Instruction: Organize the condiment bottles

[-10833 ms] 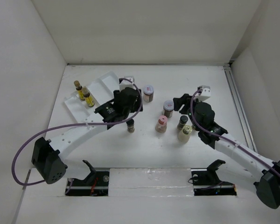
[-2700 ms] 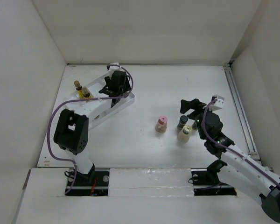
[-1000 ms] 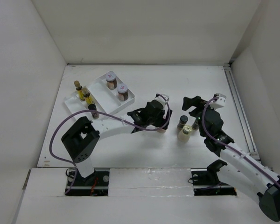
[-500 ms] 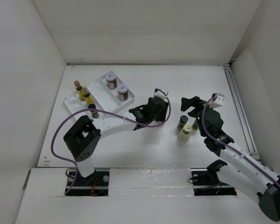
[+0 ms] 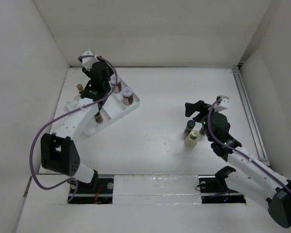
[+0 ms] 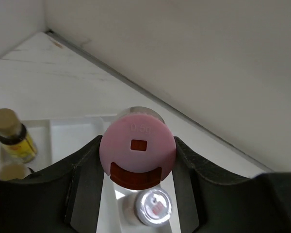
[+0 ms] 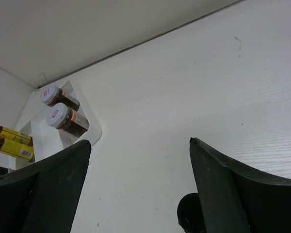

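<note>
My left gripper (image 6: 138,141) is shut on the pink-capped bottle (image 6: 137,150) and holds it above the white divided tray (image 6: 68,131). Below it in the tray stands a silver-lidded brown jar (image 6: 150,209); a yellow-labelled bottle (image 6: 12,136) stands further left. In the top view the left gripper (image 5: 99,91) hangs over the tray (image 5: 109,112), hiding the pink bottle. My right gripper (image 5: 193,108) is open and empty, just behind a dark-capped jar (image 5: 189,127) and a cream-capped bottle (image 5: 193,139). The right wrist view shows that dark cap (image 7: 191,218) by the right finger (image 7: 233,194).
The tray also holds two silver-lidded jars (image 5: 126,94), yellow bottles (image 5: 80,89) and a small dark jar (image 5: 98,117). White walls close in on three sides; a rail (image 5: 247,111) runs along the right. A small bottle (image 5: 202,130) stands beside the cream-capped one.
The left arm has swung from the table's middle back-left to over the tray, carrying the pink-capped bottle it closed on. The right gripper has barely shifted.
</note>
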